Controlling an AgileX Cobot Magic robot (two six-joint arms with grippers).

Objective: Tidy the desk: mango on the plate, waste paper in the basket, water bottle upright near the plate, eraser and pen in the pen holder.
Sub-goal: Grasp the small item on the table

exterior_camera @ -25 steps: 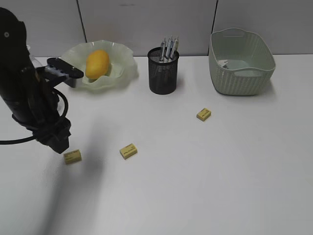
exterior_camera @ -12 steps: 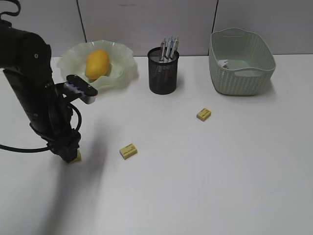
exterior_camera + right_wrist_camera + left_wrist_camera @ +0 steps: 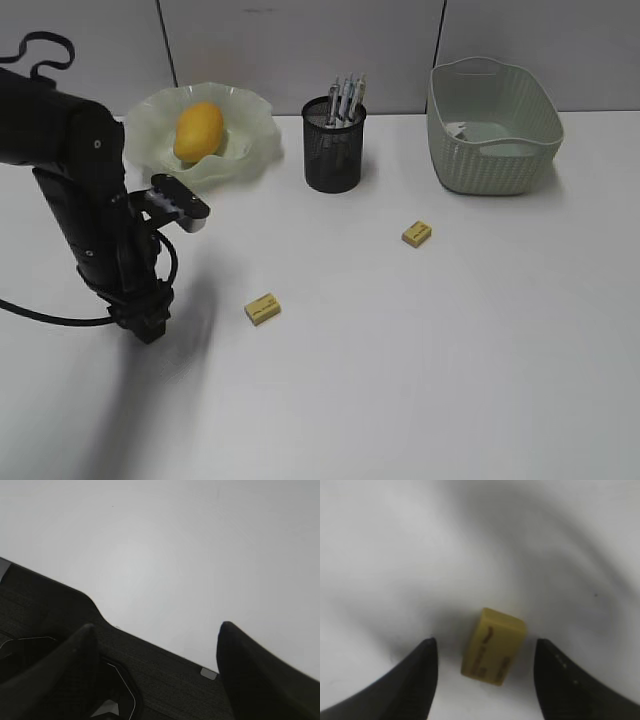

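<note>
Left end effector [image 3: 485, 675] is down at the smooth white matte surface [image 3: 420, 360], black fingers [image 3: 415, 680] spread w/ a yellow block eraser [image 3: 494, 647] lying between them, gaps on both sides, not gripped; eraser has brown print on its top face. In the exterior view that arm's black body hides it. Two more small yellow rectangular erasers lie apart: one [image 3: 262, 308] mid-surface, one [image 3: 417, 233] nearer the basket [image 3: 500, 160]. Basket is pale green plastic, woven pattern, cut-out handles, far right. Black wire-mesh pen holder [image 3: 333, 150], cylindrical, holds several pens. Smooth yellow-orange oval mango [image 3: 198, 130] sits on the translucent pale green plate [image 3: 250, 120] w/ ruffled rim, far left. Right end effector [image 3: 155, 650] open over bare surface, dark textured edge below it.
</note>
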